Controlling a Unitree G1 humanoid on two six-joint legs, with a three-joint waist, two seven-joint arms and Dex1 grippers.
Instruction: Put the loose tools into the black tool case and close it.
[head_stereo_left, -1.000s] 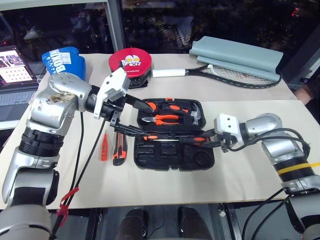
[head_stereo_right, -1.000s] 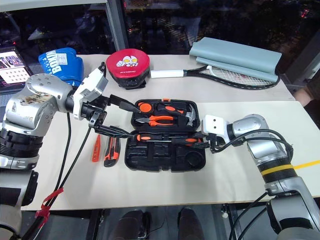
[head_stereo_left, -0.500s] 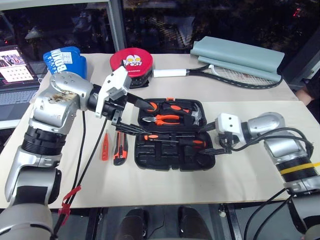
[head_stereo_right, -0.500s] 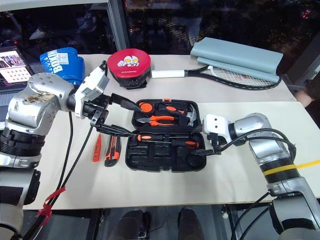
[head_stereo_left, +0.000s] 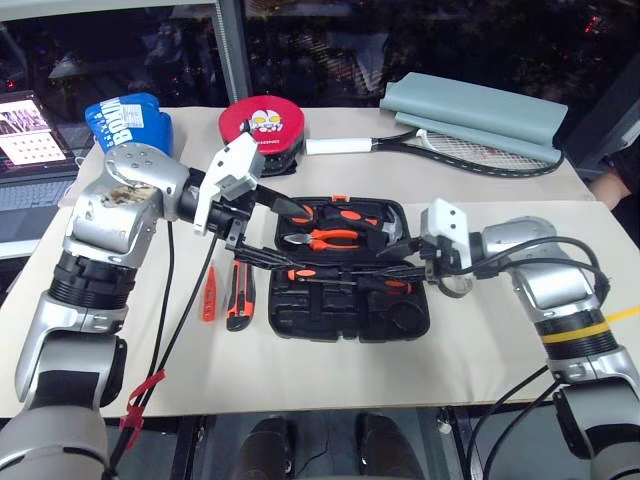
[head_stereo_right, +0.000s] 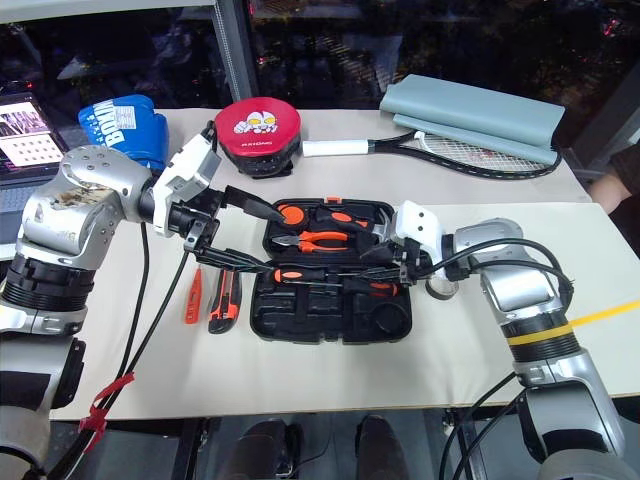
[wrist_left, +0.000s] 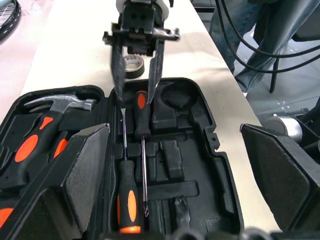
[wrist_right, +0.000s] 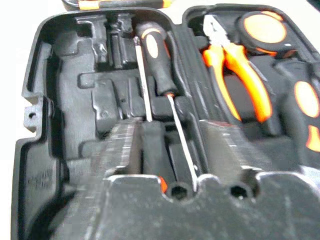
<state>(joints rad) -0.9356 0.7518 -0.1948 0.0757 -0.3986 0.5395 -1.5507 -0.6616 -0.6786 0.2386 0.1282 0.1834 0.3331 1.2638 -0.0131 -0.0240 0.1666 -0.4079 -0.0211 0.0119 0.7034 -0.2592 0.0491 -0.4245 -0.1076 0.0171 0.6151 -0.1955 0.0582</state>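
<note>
From our head we look down over the table (head_stereo_left: 470, 350); each wrist camera sits close above the open black tool case (wrist_left: 200, 165), facing opposite ways.

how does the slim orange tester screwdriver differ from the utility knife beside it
The tester screwdriver is thin and all orange; the utility knife is wider, orange and black. The knife lies nearer the open black tool case, the tester on its far side. Both lie loose on the table, roughly parallel.
</note>
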